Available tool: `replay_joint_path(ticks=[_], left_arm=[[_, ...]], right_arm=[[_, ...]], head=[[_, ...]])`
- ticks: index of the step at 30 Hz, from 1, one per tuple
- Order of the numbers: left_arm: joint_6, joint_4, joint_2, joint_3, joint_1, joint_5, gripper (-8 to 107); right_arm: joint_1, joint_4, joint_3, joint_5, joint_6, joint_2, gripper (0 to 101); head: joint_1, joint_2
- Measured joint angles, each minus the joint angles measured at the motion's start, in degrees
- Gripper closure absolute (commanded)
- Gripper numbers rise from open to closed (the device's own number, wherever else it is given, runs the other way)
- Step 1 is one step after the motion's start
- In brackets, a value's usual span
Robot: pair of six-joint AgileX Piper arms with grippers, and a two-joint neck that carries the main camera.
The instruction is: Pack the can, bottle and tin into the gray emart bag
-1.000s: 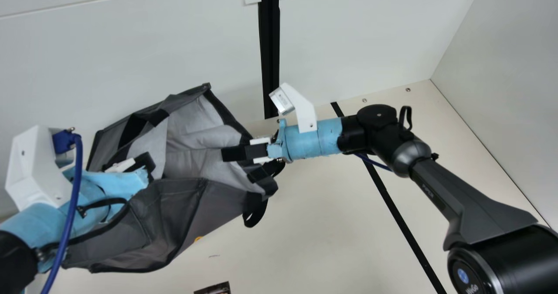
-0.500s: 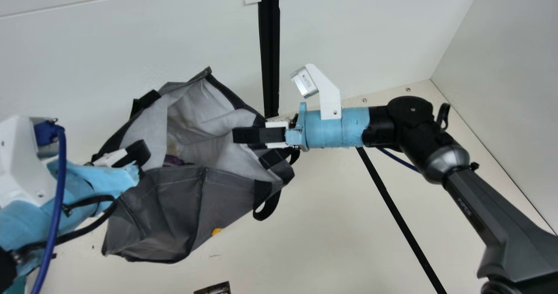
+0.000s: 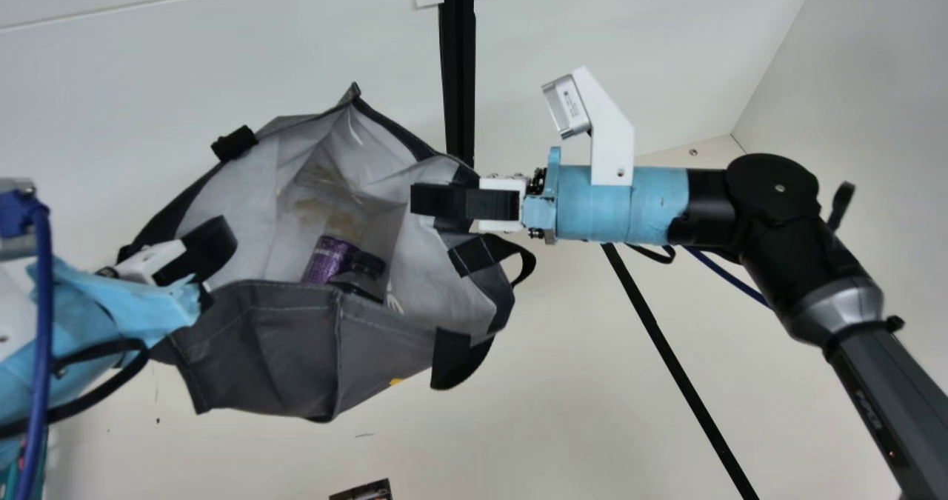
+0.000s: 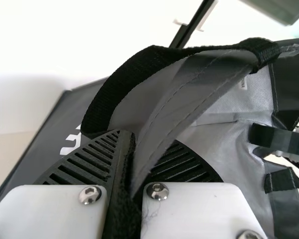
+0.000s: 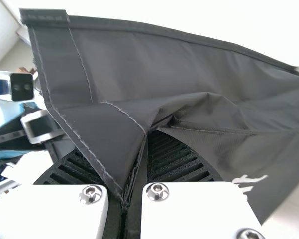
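Bag [image 3: 274, 352] (main view): edge clamped by left pincer [image 4: 133, 149] at nine o'clock, right pincer [image 5: 147, 144] at two; purple item [image 3: 328, 260], black item [image 3: 368, 264] lie inside. Uneven pull could slip fabric, spilling both.

In main view, angled from above into the open gray fabric bag [image 3: 289, 352]; in wrist views, aimed closely at same bag.

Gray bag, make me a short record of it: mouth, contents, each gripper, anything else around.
Bag: gray, mouth open
Inside: purple item, dark shapes beside it; kinds unclear
Left gripper: closed on the bag's edge
Right gripper: closed on a fold at the rim
Bottom of main view: dark item, cut off
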Motion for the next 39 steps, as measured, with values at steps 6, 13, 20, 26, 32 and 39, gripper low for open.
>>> replay_joint_path(ticks=[6,13,20,26,32,39], left_arm=[[2.2,-2.7,-1.9,-1.2,0.7,2.1,89],[2.6,-4.9,-4.5,-2.0,1.4,4.8,89],[1.4,-5.8,-6.0,-4.5,1.1,9.7,89],[-0.3,-6.2,-6.2,-7.9,0.3,15.2,89],[-2.1,-7.1,-6.0,-10.9,-1.0,21.8,89],[-3.5,-8.6,-5.9,-11.9,-2.1,27.7,89]], right_arm=[[-0.7,0.0,0.3,0.1,3.9,-4.5,101],[-2.1,-0.1,0.8,0.1,9.4,-9.0,101],[-4.6,-1.9,0.8,0.1,15.9,-13.2,101],[-7.0,-5.6,0.5,0.0,22.3,-16.4,101],[-8.4,-12.0,1.5,-0.2,28.4,-19.2,101],[-9.1,-18.2,3.4,-0.1,33.0,-21.8,101]], head=[[0.0,0.0],[0.0,0.0],[0.0,0.0],[0.0,0.0],[0.0,0.0],[0.0,0.0]])
